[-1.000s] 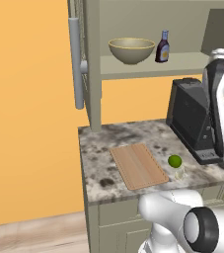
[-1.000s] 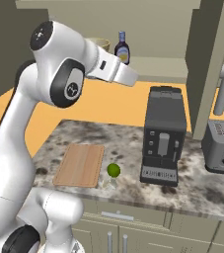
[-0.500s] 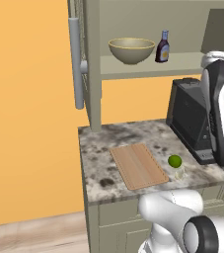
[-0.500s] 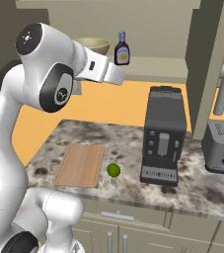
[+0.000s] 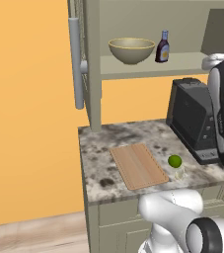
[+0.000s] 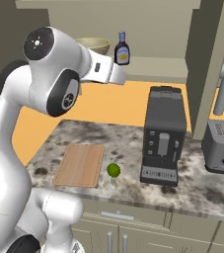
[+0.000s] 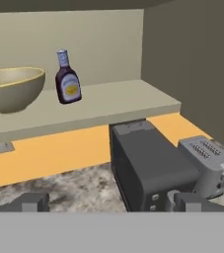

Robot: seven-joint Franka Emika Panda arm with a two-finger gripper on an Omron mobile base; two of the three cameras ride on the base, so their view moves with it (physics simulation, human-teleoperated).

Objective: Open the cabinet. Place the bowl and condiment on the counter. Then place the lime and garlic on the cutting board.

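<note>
Cabinet [image 5: 91, 59] is open, so I'm on step two. My pincer [image 7: 108, 201] is spread wide, empty. Bowl [image 7: 7, 89] and bottle [image 7: 66, 79] sit on the shelf, bottle to the right. Next: reach further in and up, close on one.

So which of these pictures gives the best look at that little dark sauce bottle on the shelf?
The hand view: the condiment stands close and unblocked beside the bowl, label and cap plain. In the left base view it is small and far off. In the right base view it shows above the arm.
</note>
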